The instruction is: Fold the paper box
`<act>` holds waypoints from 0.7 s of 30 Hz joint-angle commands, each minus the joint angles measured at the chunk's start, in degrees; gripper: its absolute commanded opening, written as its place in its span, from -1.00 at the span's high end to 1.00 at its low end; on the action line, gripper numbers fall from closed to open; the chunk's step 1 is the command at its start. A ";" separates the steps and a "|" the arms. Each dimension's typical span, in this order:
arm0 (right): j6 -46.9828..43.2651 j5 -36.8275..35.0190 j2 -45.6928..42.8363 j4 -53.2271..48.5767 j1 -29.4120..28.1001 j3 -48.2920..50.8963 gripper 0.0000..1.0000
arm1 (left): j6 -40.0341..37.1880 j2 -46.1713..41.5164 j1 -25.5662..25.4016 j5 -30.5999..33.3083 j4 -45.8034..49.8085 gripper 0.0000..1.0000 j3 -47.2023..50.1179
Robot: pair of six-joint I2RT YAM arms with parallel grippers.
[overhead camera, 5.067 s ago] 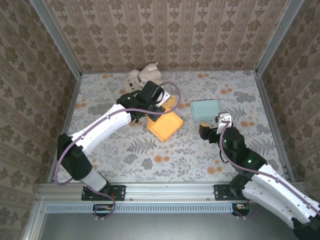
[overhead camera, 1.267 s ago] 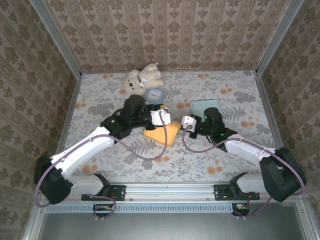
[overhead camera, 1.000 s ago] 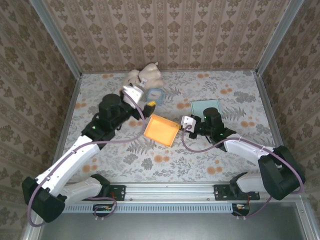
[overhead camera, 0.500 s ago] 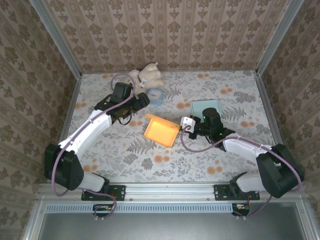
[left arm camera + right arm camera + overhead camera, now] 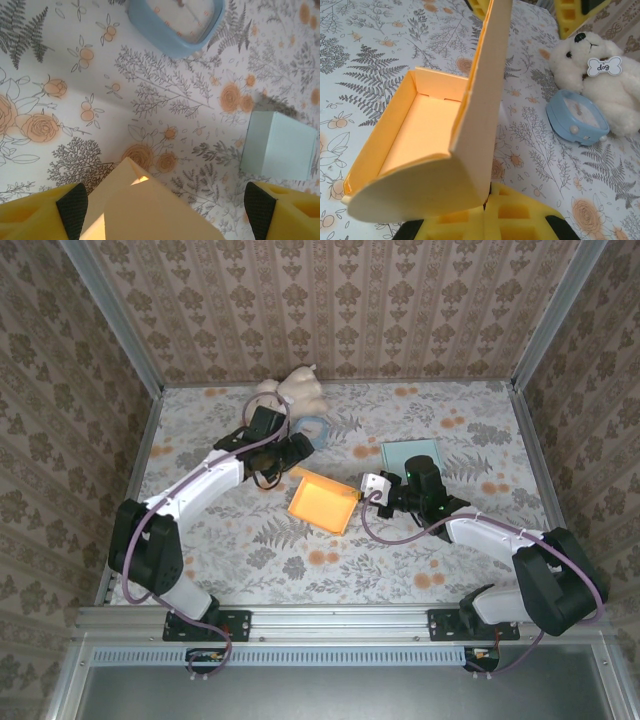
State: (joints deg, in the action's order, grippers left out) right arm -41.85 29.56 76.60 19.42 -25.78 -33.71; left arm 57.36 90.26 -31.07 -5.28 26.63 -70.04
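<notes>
1. My right pincer [image 5: 487, 212] is clenched on the paper box [image 5: 427, 150]. The tall upright flap runs straight down between its yellow pads, and the open tray of the box lies just beyond its tips.
2. My left pincer [image 5: 166, 206] is released, with its jaws spread wide. It hangs over the far corner of the box, on the side away from the right pincer. The flap's pointed corner sits between its fingertips [image 5: 72, 205] and seems to touch neither.
3. I judge the step in hand to be turning this raised flap down along its crease.
   - I would use the right pincer only as an anchor and hold it steady, so the box does not skate across the bench [image 5: 400, 560].
   - I would lower the left pincer close to the crease rather than the free edge, and close it gently.
   - The paper looks thin, so a hard squeeze or a sideways pull would likely buckle the wall instead of folding it.
4. Count:
   - Two pincers.
   - One paper box.
   - One blue clock [image 5: 175, 20], ahead of the left pincer.
   - One plush dog [image 5: 600, 80], just beyond the clock.
   - One pale green box [image 5: 277, 145], ahead of the left pincer and off to one side, well apart from the paper box.
</notes>
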 commanded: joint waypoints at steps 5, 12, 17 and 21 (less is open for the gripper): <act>-0.78 0.64 0.83 -0.79 -0.33 -1.31 1.00 | 1.22 1.39 -3.08 1.65 0.62 -0.69 -3.11; 0.13 -2.27 1.18 -1.36 -0.32 -2.13 1.00 | 4.62 2.25 -5.02 -0.64 -0.10 -0.66 -2.12; 1.05 -5.19 1.54 -1.14 -0.32 -2.50 1.00 | 6.20 2.56 -7.15 0.76 2.61 -0.67 -3.32; 1.59 -5.39 1.62 -1.22 -0.32 -2.67 1.00 | 9.17 2.29 -9.23 0.80 2.52 -0.67 -3.13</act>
State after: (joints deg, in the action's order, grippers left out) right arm -41.39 25.50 77.65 18.04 -25.76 -34.79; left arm 63.11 92.27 -38.70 -4.10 28.03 -71.75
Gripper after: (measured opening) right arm 0.054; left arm 0.834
